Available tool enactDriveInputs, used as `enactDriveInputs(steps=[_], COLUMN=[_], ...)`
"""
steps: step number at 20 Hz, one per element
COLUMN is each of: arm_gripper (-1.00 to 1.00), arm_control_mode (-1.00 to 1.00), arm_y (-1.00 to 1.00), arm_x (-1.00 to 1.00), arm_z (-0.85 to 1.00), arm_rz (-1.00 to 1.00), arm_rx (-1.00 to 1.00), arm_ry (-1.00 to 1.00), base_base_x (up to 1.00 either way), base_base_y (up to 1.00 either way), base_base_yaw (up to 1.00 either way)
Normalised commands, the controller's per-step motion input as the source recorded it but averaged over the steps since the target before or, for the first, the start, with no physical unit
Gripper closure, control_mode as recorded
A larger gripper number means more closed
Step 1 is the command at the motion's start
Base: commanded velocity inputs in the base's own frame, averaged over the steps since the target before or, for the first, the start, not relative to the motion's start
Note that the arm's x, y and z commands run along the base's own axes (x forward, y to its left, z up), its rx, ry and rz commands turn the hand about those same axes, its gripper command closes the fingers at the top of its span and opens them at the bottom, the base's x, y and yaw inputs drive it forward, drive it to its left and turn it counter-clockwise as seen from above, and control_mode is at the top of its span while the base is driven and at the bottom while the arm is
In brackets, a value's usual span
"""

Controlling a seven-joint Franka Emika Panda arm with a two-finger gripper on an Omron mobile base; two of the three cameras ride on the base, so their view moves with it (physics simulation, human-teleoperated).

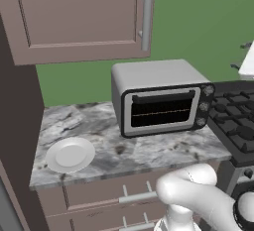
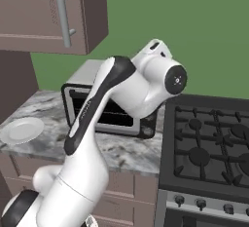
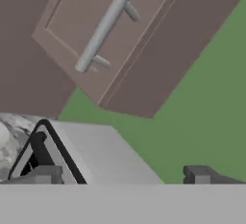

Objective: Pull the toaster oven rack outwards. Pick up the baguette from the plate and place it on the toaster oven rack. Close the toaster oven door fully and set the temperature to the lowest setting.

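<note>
The silver toaster oven (image 1: 154, 76) stands on the marble counter with its door (image 1: 161, 110) up against the front. Through the dark glass I see the bars of the rack (image 1: 161, 116). Three knobs (image 1: 203, 107) run down its right strip. The white plate (image 1: 69, 154) lies front left with nothing on it. The baguette is hidden from view. My gripper (image 3: 122, 176) is open, fingertips (image 3: 45, 174) far apart with nothing between them. It hangs high to the right of the toaster oven (image 3: 96, 155), facing the green wall and the cabinet. The arm (image 2: 121, 89) covers much of the oven front (image 2: 78, 104).
A brown wall cabinet (image 1: 74, 12) with a bar handle (image 1: 147, 17) hangs above the oven. A black gas stove (image 2: 209, 143) adjoins the counter on the right. Drawers (image 1: 99, 195) sit below the counter edge.
</note>
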Motion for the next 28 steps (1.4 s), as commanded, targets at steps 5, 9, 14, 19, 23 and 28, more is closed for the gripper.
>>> enactDriveInputs(steps=[5,9,14,19,23,28], arm_gripper=[-1.00,-1.00,-1.00,-1.00,-1.00,-1.00], arm_control_mode=[-1.00,-1.00,-1.00,-1.00,-1.00,-1.00], arm_y=[0.00,0.00,0.02,-0.11,-0.27,-0.09], arm_x=[-0.15,-0.04,0.03,0.00,-0.11,-0.27], arm_z=[-0.70,-0.35,-0.04,-0.11,-0.21,-0.53], arm_rz=[-0.30,-0.07,0.09,0.32,0.27,0.13], arm_rx=[-0.39,-0.44,-0.26,-0.29,-0.35,-0.21], arm_ry=[0.00,-0.02,-0.05,-0.15,-0.05,-0.05], base_base_x=[0.00,0.00,0.00,0.00,0.00,0.00], base_base_y=[0.00,0.00,0.00,0.00,0.00,0.00], base_base_yaw=[0.00,0.00,0.00,0.00,0.00,0.00])
